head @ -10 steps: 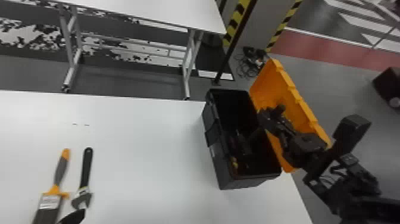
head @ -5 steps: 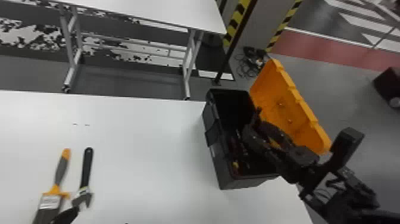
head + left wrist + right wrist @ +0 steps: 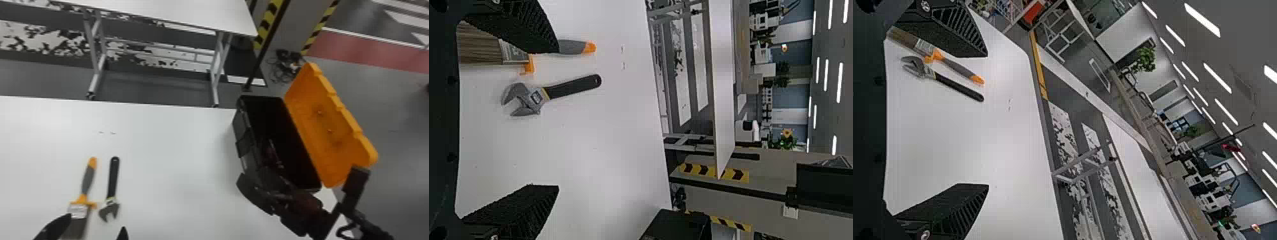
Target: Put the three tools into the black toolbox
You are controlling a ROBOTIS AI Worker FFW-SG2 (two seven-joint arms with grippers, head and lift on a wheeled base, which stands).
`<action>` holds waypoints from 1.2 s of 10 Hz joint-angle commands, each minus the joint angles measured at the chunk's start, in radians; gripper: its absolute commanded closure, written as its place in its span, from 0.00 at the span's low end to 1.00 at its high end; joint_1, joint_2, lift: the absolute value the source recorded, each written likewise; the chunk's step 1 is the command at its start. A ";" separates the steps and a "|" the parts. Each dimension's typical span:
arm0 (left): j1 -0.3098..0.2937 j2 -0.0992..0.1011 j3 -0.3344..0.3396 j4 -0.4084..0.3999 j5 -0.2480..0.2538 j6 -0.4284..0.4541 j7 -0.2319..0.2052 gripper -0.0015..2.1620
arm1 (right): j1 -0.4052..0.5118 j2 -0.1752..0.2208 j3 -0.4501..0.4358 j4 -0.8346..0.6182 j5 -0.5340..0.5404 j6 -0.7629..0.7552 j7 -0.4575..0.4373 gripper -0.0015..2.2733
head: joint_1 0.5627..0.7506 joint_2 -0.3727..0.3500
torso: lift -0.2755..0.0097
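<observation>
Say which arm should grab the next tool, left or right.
Left, I'd say: the left pincer hangs open close to the brush and wrench, while the right pincer is by the black toolbox, well away from both.

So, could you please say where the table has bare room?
The table is bare between the wrench and black toolbox. It is crowded at the paintbrush and wrench, near the left gripper, and the toolbox's near end, by the right gripper.
</observation>
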 commanded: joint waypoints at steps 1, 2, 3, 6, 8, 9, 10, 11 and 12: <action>0.007 -0.007 0.030 0.008 0.005 -0.021 0.007 0.01 | 0.022 0.020 0.032 0.008 -0.003 0.002 0.001 0.03 | 0.70 0.26 | 0.79; 0.010 -0.023 0.055 0.019 0.008 -0.033 0.008 0.01 | 0.028 0.023 0.046 0.017 -0.003 -0.001 0.001 0.03 | 0.70 0.33 | 0.79; 0.010 -0.034 0.086 0.031 0.022 -0.042 0.005 0.02 | 0.034 0.026 0.055 0.026 -0.003 -0.001 0.002 0.03 | 0.70 0.36 | 0.79; 0.010 -0.086 0.239 0.076 0.097 -0.042 -0.098 0.02 | 0.036 0.033 0.066 0.054 0.001 -0.020 0.004 0.03 | 0.70 0.55 | 0.79; -0.005 -0.115 0.357 0.077 0.194 0.050 -0.193 0.04 | 0.042 0.037 0.074 0.057 0.010 -0.029 0.004 0.03 | 0.70 0.64 | 0.79; -0.019 -0.119 0.377 0.076 0.207 0.096 -0.217 0.04 | 0.042 0.037 0.075 0.065 0.012 -0.038 0.005 0.03 | 0.70 0.71 | 0.79; -0.039 -0.123 0.389 0.077 0.232 0.145 -0.242 0.04 | 0.042 0.037 0.075 0.071 0.012 -0.041 0.016 0.03 | 0.70 0.76 | 0.79; -0.060 -0.125 0.389 0.084 0.234 0.160 -0.252 0.04 | 0.046 0.037 0.077 0.072 0.012 -0.050 0.017 0.03 | 0.70 0.77 | 0.79; -0.088 -0.125 0.389 0.093 0.234 0.194 -0.266 0.04 | 0.050 0.037 0.077 0.069 0.010 -0.057 0.021 0.03 | 0.70 0.78 | 0.79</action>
